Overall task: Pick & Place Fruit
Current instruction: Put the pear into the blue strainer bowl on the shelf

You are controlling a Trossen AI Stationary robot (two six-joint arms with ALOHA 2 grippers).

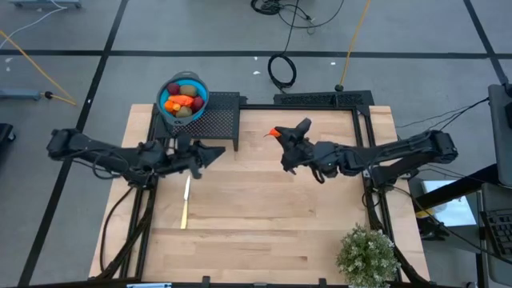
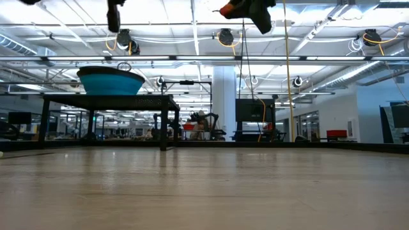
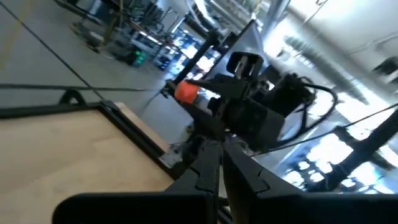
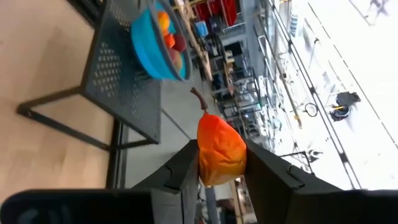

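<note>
An elongated red-orange fruit [image 4: 221,149] with a thin stem sits between the fingers of my right gripper [image 1: 282,138], which hovers high over the middle of the table's far half. The other fruit [image 1: 183,102], dark red, olive-green and orange pieces, lies in the round blue bowl [image 1: 198,86]. That bowl stands on a black perforated stand [image 1: 220,118] at the far left. My left gripper [image 1: 214,152] is shut on nothing and hangs in the air just near of the stand, pointing toward the right gripper. My right gripper pinches the red-orange fruit by its wide lower body [image 4: 214,171] between the two fingers [image 4: 185,163]. The fingers lie about level and point toward the table's left. The stem end [image 4: 198,96] sticks out past the fingertips. The fruit is lifted well clear of the table [image 2: 231,9].
A slim pale knife [image 1: 186,202] lies on the wooden table left of centre, near of the left gripper. A potted green plant [image 1: 366,254] stands at the near right corner. A black frame edges the table's far side [image 1: 320,104]. Bare wood lies between the arms.
</note>
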